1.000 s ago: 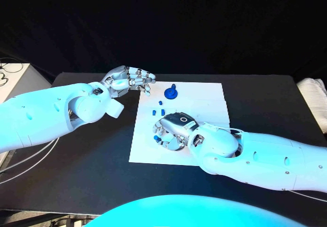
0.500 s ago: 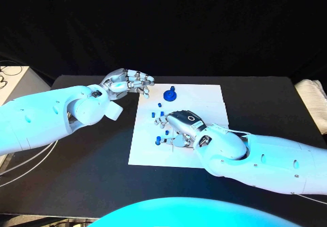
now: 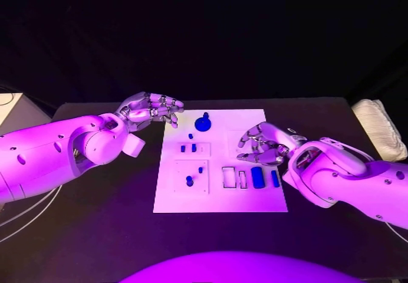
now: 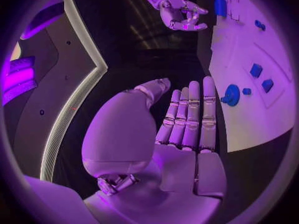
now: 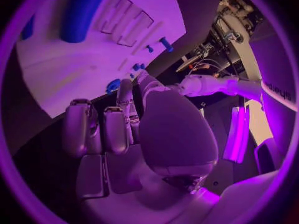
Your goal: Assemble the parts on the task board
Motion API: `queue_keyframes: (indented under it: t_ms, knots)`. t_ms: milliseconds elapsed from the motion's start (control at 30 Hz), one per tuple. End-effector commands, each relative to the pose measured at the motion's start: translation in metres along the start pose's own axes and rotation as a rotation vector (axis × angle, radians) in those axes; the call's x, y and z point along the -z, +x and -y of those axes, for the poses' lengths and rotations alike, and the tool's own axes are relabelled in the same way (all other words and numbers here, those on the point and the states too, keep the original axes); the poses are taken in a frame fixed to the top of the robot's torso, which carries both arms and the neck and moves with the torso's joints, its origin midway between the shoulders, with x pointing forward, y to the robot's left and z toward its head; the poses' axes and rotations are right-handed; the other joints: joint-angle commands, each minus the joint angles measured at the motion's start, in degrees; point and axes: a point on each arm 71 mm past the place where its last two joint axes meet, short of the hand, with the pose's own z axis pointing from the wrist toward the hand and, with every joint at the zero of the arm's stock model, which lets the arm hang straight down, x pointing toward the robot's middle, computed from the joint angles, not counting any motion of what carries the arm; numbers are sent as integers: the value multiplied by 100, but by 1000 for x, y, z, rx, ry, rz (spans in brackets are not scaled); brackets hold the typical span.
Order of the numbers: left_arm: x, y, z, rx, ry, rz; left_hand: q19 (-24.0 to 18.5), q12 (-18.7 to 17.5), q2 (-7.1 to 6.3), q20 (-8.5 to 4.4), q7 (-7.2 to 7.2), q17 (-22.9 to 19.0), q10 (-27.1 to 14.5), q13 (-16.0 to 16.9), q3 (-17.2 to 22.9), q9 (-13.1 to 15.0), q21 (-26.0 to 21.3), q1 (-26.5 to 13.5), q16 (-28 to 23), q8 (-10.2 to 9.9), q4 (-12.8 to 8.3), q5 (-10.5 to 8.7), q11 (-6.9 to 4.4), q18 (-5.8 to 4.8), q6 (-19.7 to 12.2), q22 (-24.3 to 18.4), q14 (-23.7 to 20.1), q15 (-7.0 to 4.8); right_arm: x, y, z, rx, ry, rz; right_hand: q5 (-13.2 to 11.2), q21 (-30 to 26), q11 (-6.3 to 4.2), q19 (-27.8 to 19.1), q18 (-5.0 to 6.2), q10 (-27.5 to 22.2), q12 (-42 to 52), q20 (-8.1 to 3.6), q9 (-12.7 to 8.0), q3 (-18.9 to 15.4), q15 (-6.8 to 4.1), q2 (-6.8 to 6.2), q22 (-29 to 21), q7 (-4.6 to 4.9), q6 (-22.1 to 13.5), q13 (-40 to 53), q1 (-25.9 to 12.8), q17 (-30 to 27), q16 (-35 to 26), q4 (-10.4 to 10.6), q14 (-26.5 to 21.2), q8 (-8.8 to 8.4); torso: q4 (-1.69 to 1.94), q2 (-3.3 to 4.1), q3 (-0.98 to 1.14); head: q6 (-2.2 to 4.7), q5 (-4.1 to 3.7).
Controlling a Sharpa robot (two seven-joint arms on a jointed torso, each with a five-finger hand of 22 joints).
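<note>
So here's where we're at: the white board (image 3: 223, 200) sits in the middle of the black surface (image 3: 340, 236), and our left hand is parked off it while the right moves over it, which we read as reaching for a pick rather than any actual grab.

Our left hand (image 3: 151, 109) hangs just past the board's far left corner with its fingers (image 4: 190, 115) lying straight and side by side, holding nothing. Our right hand (image 3: 263, 145) is moving over the board's right edge, fingers curled loosely inward but nothing between them as far as we can see, so we'd call it empty and not clamped on a part.

The parts are all still on the board. A round blue knob (image 3: 203, 124) stands near the far edge, two small blue blocks (image 3: 187, 148) sit in a framed square below it, and a couple of blue pegs (image 3: 190, 180) stand in the next square toward us. To the right of those is a row of slots with a long blue bar (image 3: 257, 177) lying next to them and a thinner blue strip (image 3: 275, 178) beside it; at least two slots look open, so our guess is there's more to do.

The left wrist view shows the left palm plainly bare, which the head view bears out. The right wrist view gives the bar (image 5: 79, 15) and the slots beside it up close
</note>
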Motion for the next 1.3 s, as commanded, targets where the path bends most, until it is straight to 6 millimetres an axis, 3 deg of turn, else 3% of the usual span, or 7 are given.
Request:
queue_keyframes:
  t_ms: [33, 167, 300, 467, 667, 933, 1300]
  knots:
    - [2, 3, 1, 20, 33, 0, -37, -18, -12, 7, 2, -5, 20, -4, -22, -10, 24, -4, -31, -18, 38, 23, 17, 54, -16, 8, -31, 19, 11, 1, 23, -117, 170, -112, 247, 448, -128, 389, -135, 1185, 2255, -60, 121, -263, -69, 53, 1055, -98, 101, 3465, -299, 830, 389, 19, 349, 294, -73, -28, -2, 41, -83]
    - [4, 4, -1, 30, 37, 3, -55, -17, -19, 18, 4, -4, 23, 0, -55, -14, 15, -59, -23, -20, 84, -12, 19, 54, -26, 8, -28, 25, 25, -6, 38, -107, 221, -112, 144, 624, -148, 416, -166, 1324, 2505, -77, 231, -565, -78, 174, 1144, -121, 88, 3953, -514, 1193, 547, 72, 398, 462, -95, -28, 30, 33, -141]
    - [5, 5, -2, 38, 38, 1, -61, -17, -27, 23, 3, -2, 24, 2, -76, -15, 8, -83, -17, -19, 104, -28, 18, 56, -28, 6, -27, 26, 37, -9, 46, -76, 243, -101, 61, 678, -146, 425, -176, 1327, 2512, -75, 243, -737, -74, 203, 1172, -120, 56, 3994, -592, 1303, 592, 76, 416, 479, -106, -34, 37, 23, -179]
    - [6, 6, -4, 44, 36, -2, -64, -16, -34, 27, 2, -1, 24, 4, -92, -16, 1, -100, -13, -18, 120, -37, 17, 57, -30, 3, -27, 27, 46, 0, 52, -22, 271, -112, 190, 885, -154, 464, -213, 1373, 2532, -75, 254, -1146, -75, 325, 1258, -131, 53, 4100, -820, 1500, 668, 86, 448, 518, -94, -44, 13, 6, -207]
    - [6, 7, -5, 47, 33, -4, -68, -9, -36, 37, -8, 3, 31, 10, -134, -12, -21, -151, -2, -3, 175, -53, 12, 61, -14, -9, -29, 27, 48, 19, 53, -15, 297, -124, 329, 980, -159, 480, -231, 1394, 2531, -75, 256, -1512, -80, 404, 1299, -141, 65, 4153, -1016, 1602, 704, 89, 465, 554, -82, -30, 20, -3, -189]
    - [7, 7, -5, 48, 28, -5, -66, -8, -39, 41, -3, 5, 28, 12, -155, -17, -34, -171, 5, -12, 201, -56, 12, 64, -34, -16, -29, 27, 41, 29, 50, 9, 303, -120, 332, 1103, -181, 504, -254, 1460, 2575, -84, 266, -1685, -95, 469, 1345, -168, 128, 4253, -1134, 1705, 742, 95, 486, 604, -74, -30, -8, -28, -190]
    - [8, 10, -5, 53, 21, -18, -65, -10, -33, 44, 2, 6, 20, 13, -166, -21, -44, -186, 9, -19, 224, -55, 16, 65, -49, -22, -30, 29, 26, 47, 49, 73, 291, -172, 324, 1175, -206, 518, -267, 1482, 2583, -97, 280, -1755, -113, 530, 1371, -197, 203, 4288, -1174, 1736, 753, 87, 491, 663, -85, -29, 5, -50, -160]
